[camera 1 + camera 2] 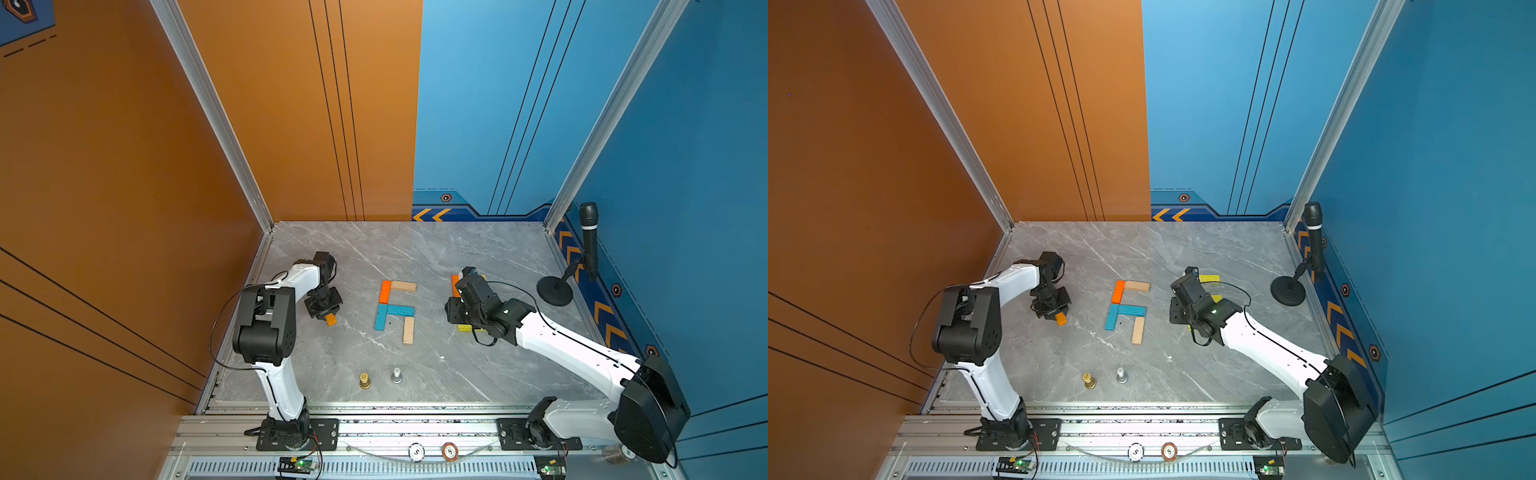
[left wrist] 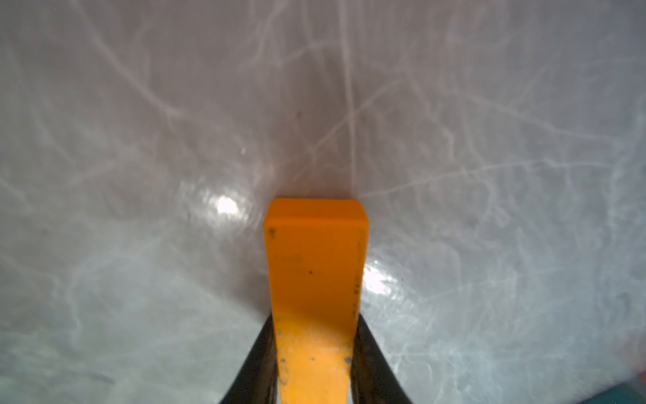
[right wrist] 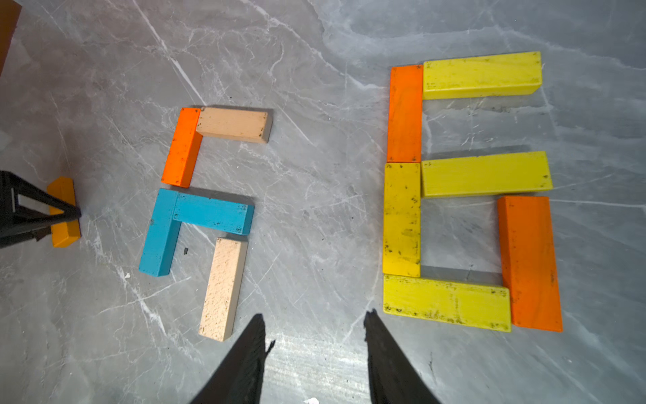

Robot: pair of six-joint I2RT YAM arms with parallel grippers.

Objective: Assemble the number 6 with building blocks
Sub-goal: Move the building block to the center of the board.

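Observation:
My left gripper [image 2: 314, 316] is shut on an orange building block [image 2: 314, 266], low over the table, left of the middle figure in both top views [image 1: 331, 319] [image 1: 1061, 318]. That figure has an orange block [image 3: 181, 147], a tan block [image 3: 232, 124], two teal blocks [image 3: 159, 232] [image 3: 213, 213] and a second tan block [image 3: 223, 288]. To its right lies a closed six-shaped figure of yellow blocks [image 3: 486, 174] and orange blocks [image 3: 529, 262], mostly hidden under my right arm in the top views. My right gripper [image 3: 314, 316] hangs open and empty between the two figures.
A gold pawn [image 1: 365, 380] and a silver pawn [image 1: 396, 375] stand near the table's front edge. A microphone on a stand [image 1: 589, 241] is at the right wall. Two round chips [image 1: 416, 451] [image 1: 449, 451] lie on the front rail.

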